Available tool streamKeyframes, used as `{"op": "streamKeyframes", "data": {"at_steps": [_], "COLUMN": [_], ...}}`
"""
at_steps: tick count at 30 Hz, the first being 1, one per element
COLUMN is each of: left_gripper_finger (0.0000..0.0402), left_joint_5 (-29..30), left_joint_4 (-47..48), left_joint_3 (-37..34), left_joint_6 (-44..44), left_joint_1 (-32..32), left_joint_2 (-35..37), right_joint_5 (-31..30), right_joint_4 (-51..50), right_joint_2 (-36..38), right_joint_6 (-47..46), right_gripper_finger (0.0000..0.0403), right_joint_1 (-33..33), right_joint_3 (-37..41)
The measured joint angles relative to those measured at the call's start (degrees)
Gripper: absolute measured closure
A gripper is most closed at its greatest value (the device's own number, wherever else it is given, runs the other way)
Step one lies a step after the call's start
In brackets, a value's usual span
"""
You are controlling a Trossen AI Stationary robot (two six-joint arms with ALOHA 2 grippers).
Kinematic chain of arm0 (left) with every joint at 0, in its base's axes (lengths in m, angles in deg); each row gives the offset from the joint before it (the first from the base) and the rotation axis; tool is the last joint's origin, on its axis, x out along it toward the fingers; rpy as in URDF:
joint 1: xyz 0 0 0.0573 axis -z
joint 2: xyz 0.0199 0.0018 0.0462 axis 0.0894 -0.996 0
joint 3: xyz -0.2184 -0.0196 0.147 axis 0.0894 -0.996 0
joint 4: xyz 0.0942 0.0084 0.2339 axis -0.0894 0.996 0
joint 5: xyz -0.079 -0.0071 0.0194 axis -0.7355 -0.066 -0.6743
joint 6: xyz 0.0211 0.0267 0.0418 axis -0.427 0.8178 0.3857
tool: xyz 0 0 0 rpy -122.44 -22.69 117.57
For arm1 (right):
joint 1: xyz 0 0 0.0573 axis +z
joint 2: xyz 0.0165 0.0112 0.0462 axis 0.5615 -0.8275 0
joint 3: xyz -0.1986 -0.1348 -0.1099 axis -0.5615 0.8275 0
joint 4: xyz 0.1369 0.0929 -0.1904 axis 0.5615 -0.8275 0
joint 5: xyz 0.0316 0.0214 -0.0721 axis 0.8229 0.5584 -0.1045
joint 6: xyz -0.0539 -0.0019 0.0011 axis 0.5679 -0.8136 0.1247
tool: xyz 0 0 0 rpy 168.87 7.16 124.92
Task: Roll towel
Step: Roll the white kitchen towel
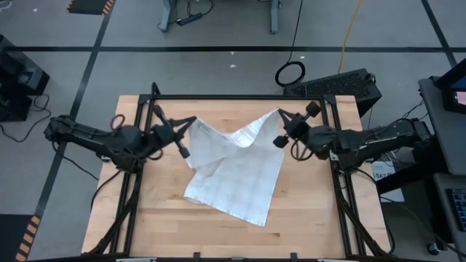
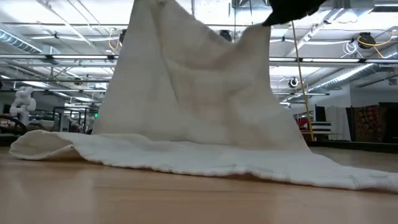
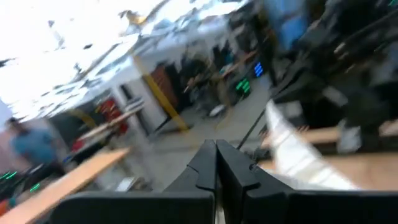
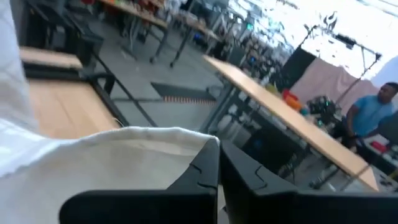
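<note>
The towel [image 1: 233,171], white with a faint plaid grid, is held up by its two far corners, and its near part [image 2: 186,158] lies spread on the wooden table. Between the raised corners its top edge sags in a V [image 1: 237,138]. My left gripper [image 1: 191,126] is shut on the left raised corner and my right gripper [image 1: 282,116] is shut on the right one. In the low view the cloth hangs like a tent. Only my right gripper [image 2: 292,9] shows there, at the top edge. My left gripper pinches the towel's far left corner [image 1: 195,125] between its two fingers [image 3: 208,165], coming about level from the table's left. The fingers hide the place of contact. The cloth [image 3: 298,155] slopes down from it to the table. My right gripper pinches the towel's far right corner [image 4: 210,140] between its two fingers [image 4: 239,171], about level from the table's right. The edge shows just at the fingers' free ends. The cloth [image 4: 112,168] hangs away below, with its near part on the table.
A black frame rail [image 1: 240,97] runs along the table's far edge and down both sides. Bare wood [image 1: 218,236] lies near the front edge. Beyond the table, a person in a blue shirt [image 4: 373,112] stands among work benches.
</note>
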Motion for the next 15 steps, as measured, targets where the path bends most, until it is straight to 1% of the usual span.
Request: {"op": "streamKeyframes", "data": {"at_steps": [3,5,7,9,11,15], "left_gripper_finger": [0.0400,0.0400,0.0400,0.0400,0.0400,0.0400], "left_joint_5": [-2.52,-2.62,-2.62,-3.35,-6.18,-16.45], "left_joint_4": [-0.40,-0.34,-0.32,-0.17,-0.34,-0.16], "left_joint_3": [2.56,4.28,6.15,8.24,10.24,12.73], "left_joint_6": [0.70,3.80,7.32,9.12,9.28,5.31], "left_joint_1": [-0.18,-1.35,-4.02,-7.90,-12.91,-24.17], "left_joint_2": [1.02,1.15,1.13,1.09,0.76,-0.89], "right_joint_5": [1.05,1.05,1.22,1.24,2.42,7.12], "right_joint_4": [2.73,4.57,8.37,12.55,17.12,24.35], "right_joint_2": [2.26,4.00,5.09,5.75,6.06,6.33], "right_joint_6": [3.49,5.82,9.66,14.53,19.26,25.86], "right_gripper_finger": [0.0403,0.0403,0.0403,0.0403,0.0403,0.0403], "right_joint_1": [0.00,-0.11,-1.16,-2.83,-4.75,-10.19], "right_joint_3": [-0.01,-0.01,-0.03,-0.03,-0.03,-0.03]}}
